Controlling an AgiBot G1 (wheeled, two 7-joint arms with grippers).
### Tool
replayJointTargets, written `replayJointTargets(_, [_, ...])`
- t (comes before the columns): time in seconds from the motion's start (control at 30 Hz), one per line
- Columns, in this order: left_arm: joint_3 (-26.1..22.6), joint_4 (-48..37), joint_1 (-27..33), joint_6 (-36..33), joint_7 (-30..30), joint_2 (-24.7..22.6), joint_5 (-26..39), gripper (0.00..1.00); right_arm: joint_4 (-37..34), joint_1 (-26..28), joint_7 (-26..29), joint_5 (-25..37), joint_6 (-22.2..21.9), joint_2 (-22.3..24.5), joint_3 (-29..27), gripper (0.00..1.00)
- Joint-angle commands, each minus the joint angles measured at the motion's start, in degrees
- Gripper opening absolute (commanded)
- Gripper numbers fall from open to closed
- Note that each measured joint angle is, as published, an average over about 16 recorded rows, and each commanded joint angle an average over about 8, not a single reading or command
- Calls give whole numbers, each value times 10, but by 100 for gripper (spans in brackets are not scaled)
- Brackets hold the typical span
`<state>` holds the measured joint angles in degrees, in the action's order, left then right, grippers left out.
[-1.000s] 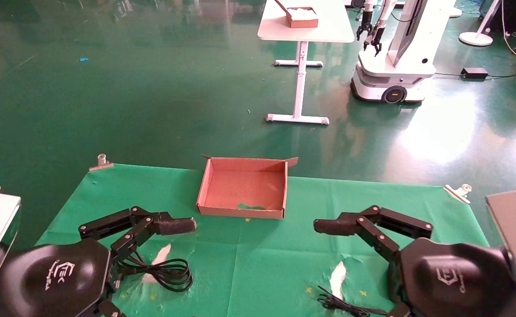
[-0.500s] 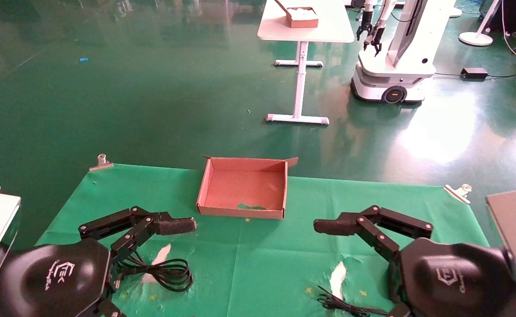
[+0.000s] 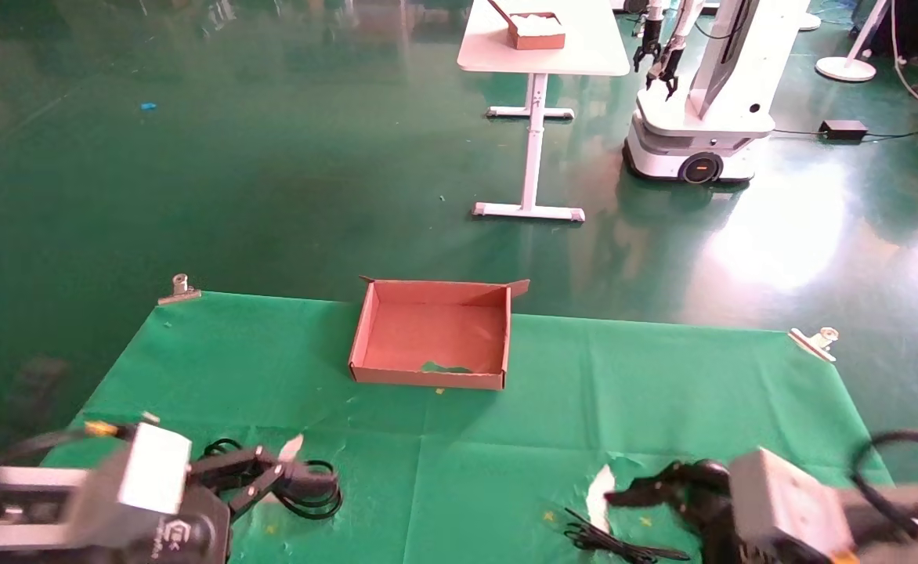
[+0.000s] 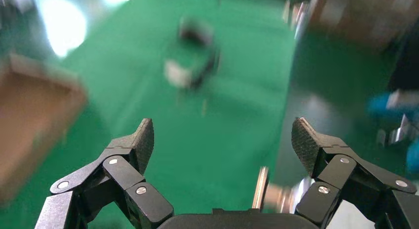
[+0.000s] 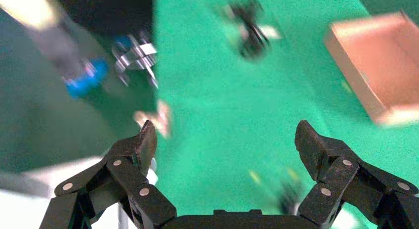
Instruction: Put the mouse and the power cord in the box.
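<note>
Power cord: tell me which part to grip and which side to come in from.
Grip the power cord across the bundled strands of its loose coil, on the side facing the table's middle, coming down from above. The coil lies flat on the green cloth, so only a top approach gets jaws around it. The left gripper, jaws open, is right beside it. Its plug is not clearly visible, so I wouldn't aim there.

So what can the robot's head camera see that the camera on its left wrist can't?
Only the head view shows the power cord coiled near the left gripper, a thin black wire at the near edge, the silver clips and the other robot across the floor. Only the left wrist view shows the left gripper's fingers close up, spread wide with nothing between them. Both show the green cloth, the brown box and the right gripper.
</note>
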<state>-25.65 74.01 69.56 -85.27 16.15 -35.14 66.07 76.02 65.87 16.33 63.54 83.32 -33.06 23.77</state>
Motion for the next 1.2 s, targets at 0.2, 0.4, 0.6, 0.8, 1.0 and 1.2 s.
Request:
replayJointTargets(0.2, [-49,-4,57,-1,39,-18,122,100,-1,29,36,64,-17,-13,21,100])
replayJointTargets(0.4, [-54,-3,62,1,39,-21,137,100,-4,30,35,65,-18,-16,22,100])
replayJointTargets(0.6, [-83,15,83,25,48,-44,233,100,-7,24,41,68,-22,-17,24,100])
replayJointTargets(0.8, [-138,9,110,72,59,-110,401,100,-2,19,56,70,-28,-11,24,100])
replayJointTargets(1.0, [-183,-22,129,100,84,-170,532,100,3,10,61,64,-27,1,21,100])
replayJointTargets(1.2, [-212,-61,133,116,101,-211,607,100,6,0,64,60,-28,8,20,100])
